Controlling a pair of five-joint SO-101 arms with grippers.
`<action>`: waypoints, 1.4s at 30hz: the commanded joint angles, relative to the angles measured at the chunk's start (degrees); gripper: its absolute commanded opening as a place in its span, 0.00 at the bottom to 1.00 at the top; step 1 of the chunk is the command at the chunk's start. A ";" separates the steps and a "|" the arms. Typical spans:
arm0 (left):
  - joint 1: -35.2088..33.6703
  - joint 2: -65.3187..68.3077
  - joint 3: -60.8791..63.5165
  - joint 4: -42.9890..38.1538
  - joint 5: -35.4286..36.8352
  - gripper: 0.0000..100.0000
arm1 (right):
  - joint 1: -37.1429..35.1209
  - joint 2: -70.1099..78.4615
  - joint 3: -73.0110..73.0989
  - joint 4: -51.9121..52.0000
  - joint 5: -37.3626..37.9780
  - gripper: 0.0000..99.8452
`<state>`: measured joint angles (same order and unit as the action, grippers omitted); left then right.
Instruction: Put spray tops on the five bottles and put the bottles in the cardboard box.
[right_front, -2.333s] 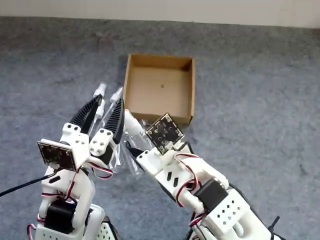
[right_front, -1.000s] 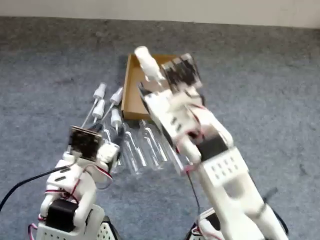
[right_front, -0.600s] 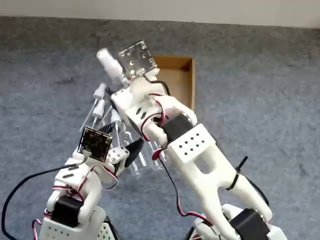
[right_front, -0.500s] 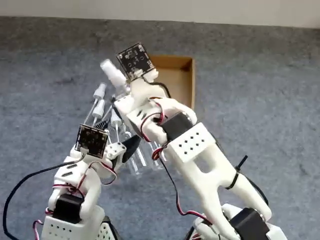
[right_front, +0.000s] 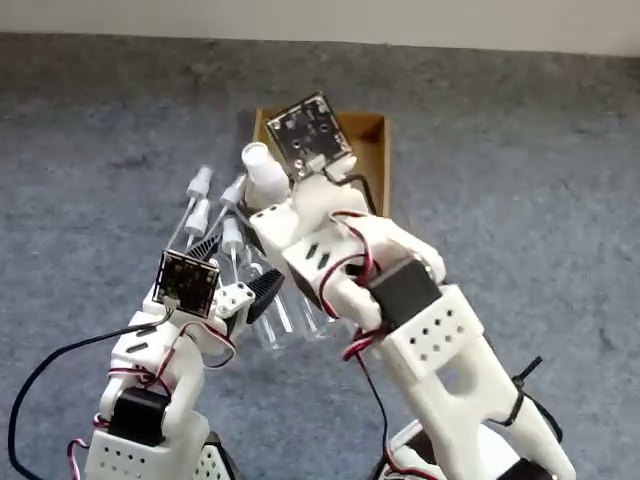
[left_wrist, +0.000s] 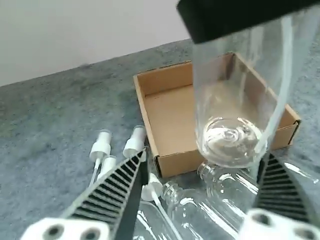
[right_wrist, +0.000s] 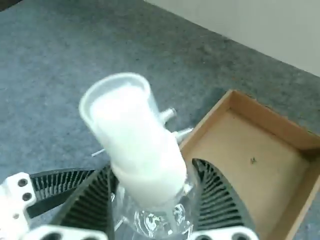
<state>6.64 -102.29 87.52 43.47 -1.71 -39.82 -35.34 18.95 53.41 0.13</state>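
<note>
The right gripper (right_wrist: 152, 172) pinches a clear bottle (right_wrist: 150, 220) between its black ribbed fingers, gripping just under the bottle's white spray top (right_wrist: 132, 135), which points up and away from the arm. The bottle is empty apart from the thin dip tube running down inside it, and it is held in the air near the cardboard box (right_front: 372, 160). The left gripper (left_wrist: 204, 156) is spread wide, and the round base of the held bottle hangs between its two fingers; I cannot tell whether either finger touches the glassy wall. Below, several more clear empty bottles (left_wrist: 197, 210) lie on their sides on the grey carpet (right_front: 520, 200), uncapped, just in front of the box's near wall. Four loose spray tops (right_front: 200, 184) lie together beside those bottles, at the box's corner. The box sits upright with its top open, and its brown floor is bare but for a small dark speck.
</note>
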 joint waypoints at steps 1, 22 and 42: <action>-1.19 -0.66 -0.31 -0.88 0.00 0.28 | 5.23 1.01 -1.01 -5.05 -0.18 0.00; -9.80 -0.66 1.63 -1.41 -0.18 0.16 | 11.82 57.10 -37.32 -33.27 -0.18 0.00; -9.63 -0.66 1.63 -1.41 -0.26 0.16 | 14.64 80.40 -57.27 -33.01 -0.18 0.00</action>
<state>-2.51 -102.20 89.54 43.30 -1.71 -25.93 46.07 -34.77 21.41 0.13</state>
